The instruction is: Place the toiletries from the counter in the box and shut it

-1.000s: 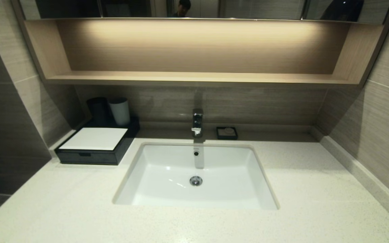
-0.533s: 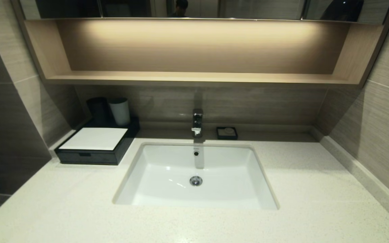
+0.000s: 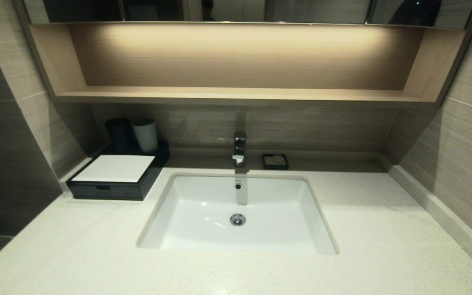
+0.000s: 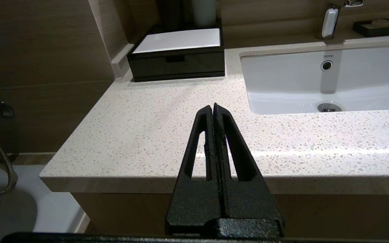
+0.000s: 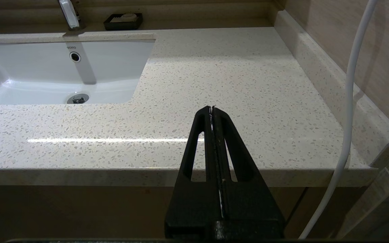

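Observation:
The black box [image 3: 115, 180] with its white top panel stands at the back left of the counter [image 3: 383, 229], its drawer front flush; it also shows in the left wrist view [image 4: 177, 54]. No sachets show in any view. My left gripper [image 4: 213, 105] is shut and empty, held off the counter's front edge left of the sink. My right gripper [image 5: 212, 108] is shut and empty, off the front edge right of the sink. Neither gripper shows in the head view.
An inset white sink [image 3: 238, 213] with a chrome tap [image 3: 239, 149] sits mid-counter. A small black soap dish [image 3: 275, 161] is behind it. A dark cup [image 3: 118, 131] and a white cup [image 3: 146, 134] stand behind the box. A white cable [image 5: 348, 101] hangs by the right wall.
Nothing on the counter has moved. Only the person's reflection in the mirror at the top has slipped out of sight.

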